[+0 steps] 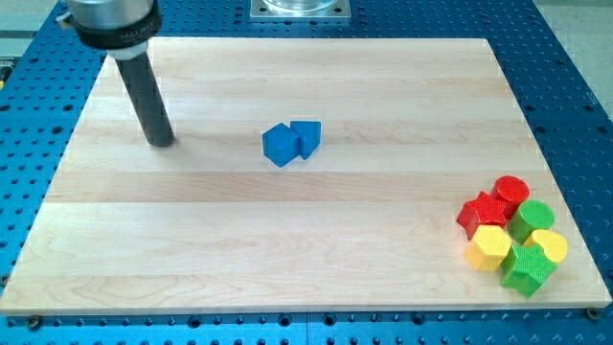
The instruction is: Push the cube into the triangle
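Two blue blocks sit touching near the board's middle. The left one [280,145] looks like a cube. The right one [307,137] is smaller, and its shape is hard to make out; it may be the triangle. My tip [161,142] rests on the board well to the view's left of the blue blocks, at about the same height in the view. The dark rod rises from it toward the view's top left.
A cluster of blocks sits at the view's bottom right: a red star-like block [482,213], a red cylinder [510,191], two green blocks [533,218] [526,267] and two yellow blocks [490,248] [550,245]. The wooden board [306,259] lies on a blue perforated table.
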`<act>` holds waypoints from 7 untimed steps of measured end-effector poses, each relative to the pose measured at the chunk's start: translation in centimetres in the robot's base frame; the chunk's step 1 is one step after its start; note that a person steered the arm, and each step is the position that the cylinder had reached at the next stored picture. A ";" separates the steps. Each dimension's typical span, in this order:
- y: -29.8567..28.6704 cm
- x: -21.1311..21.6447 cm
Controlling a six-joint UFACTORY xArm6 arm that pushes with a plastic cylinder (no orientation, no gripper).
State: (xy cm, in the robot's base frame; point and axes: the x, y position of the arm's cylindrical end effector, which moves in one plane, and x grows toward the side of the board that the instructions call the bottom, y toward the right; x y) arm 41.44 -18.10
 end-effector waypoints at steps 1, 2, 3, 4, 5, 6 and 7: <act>0.0 0.1; 3.6 -0.8; 5.3 -1.3; 5.1 -0.7; 5.1 2.8; 5.1 4.8; 8.0 2.6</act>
State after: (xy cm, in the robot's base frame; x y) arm 44.01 -10.07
